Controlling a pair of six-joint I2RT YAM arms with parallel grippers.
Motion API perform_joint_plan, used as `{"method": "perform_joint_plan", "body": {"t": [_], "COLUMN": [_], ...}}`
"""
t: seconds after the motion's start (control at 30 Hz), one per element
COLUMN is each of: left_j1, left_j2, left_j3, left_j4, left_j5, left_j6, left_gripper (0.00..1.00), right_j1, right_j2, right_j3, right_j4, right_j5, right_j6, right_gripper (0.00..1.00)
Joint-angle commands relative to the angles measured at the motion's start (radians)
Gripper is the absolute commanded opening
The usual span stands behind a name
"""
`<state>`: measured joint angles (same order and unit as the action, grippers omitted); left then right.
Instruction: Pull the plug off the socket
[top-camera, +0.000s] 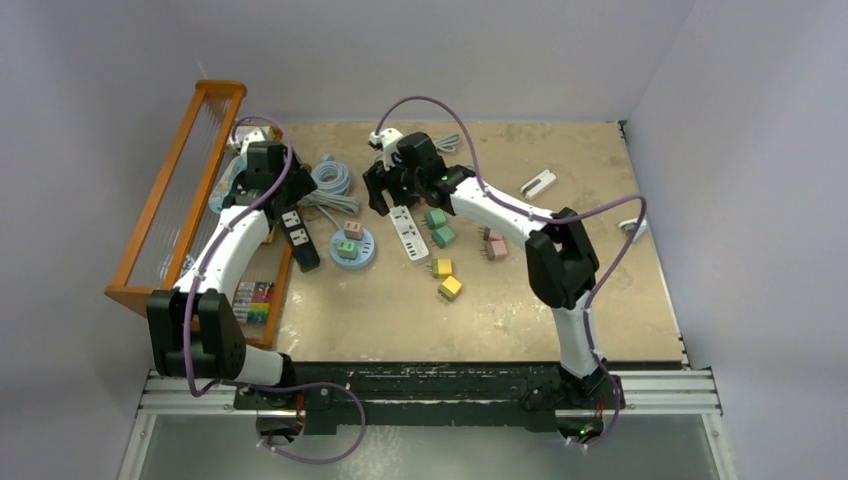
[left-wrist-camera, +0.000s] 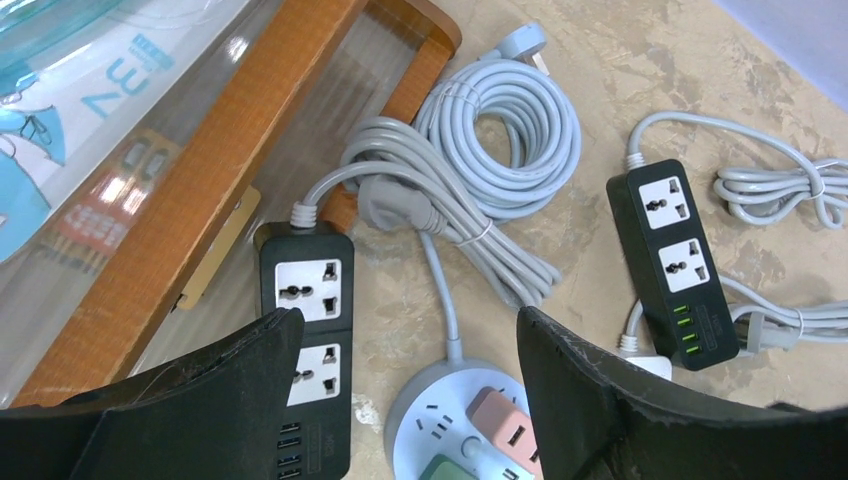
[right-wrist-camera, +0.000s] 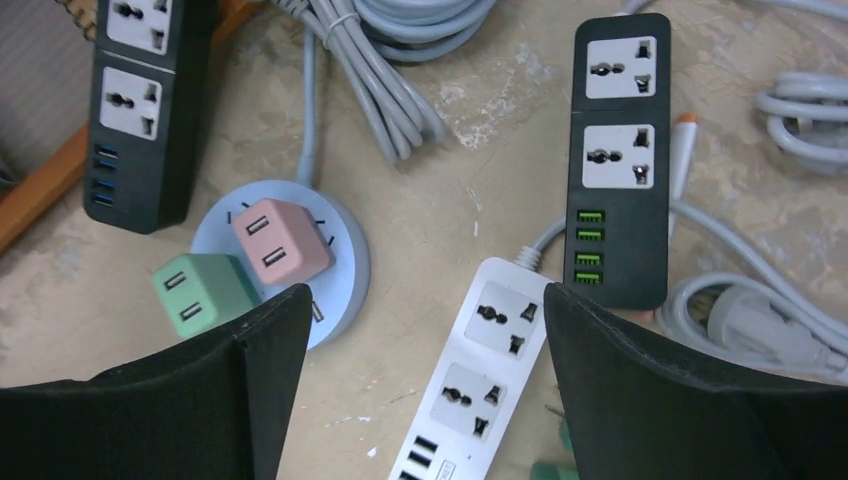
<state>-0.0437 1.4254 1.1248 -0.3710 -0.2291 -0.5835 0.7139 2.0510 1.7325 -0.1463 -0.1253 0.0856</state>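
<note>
The table (top-camera: 560, 300) has a rough, mottled beige top, and the wooden frame (left-wrist-camera: 200, 190) is varnished orange-brown with a slight gloss. The black power strip (right-wrist-camera: 620, 160), round socket (right-wrist-camera: 345, 250), pink plug (right-wrist-camera: 280, 240) and green plug (right-wrist-camera: 205, 290) are smooth plastic with a soft sheen; the grey cables (left-wrist-camera: 520, 130) look smooth and rubbery.

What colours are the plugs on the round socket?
Pink plug, green plug; best in right wrist view.
</note>
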Motion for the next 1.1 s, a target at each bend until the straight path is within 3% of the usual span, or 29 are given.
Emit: {"method": "perform_joint_plan", "body": {"t": [0.0,0.2,0.5,1.07], "left_j1": [0.014,0.015,0.015,0.015], "left_j2": [-0.051,-0.07,-0.065,-0.062], "left_j3": [-0.033,-0.063,-0.085,-0.091], "left_j4": [0.042,0.056,0.085,0.087], "left_j5": [0.039,0.055,0.125,0.132], "left_j6": [-0.013,-0.03,-0.063,-0.065], "left_gripper": [0.77,0.77,0.76,0.75], "right_j1": [0.014,0.05,0.101,0.108], "right_j2": [-0.004,0.043,0.121,0.316], "right_j3": [0.105,0.122,0.14,0.334], "right_j4": [-0.01,-0.058,-0.056,-0.099], "right_j5": [-0.045,-0.069,-0.119,-0.191], "right_j6": [-0.176,-0.321,-0.358,-0.36], "right_gripper": [0.84,0.79,0.72,0.62]}}
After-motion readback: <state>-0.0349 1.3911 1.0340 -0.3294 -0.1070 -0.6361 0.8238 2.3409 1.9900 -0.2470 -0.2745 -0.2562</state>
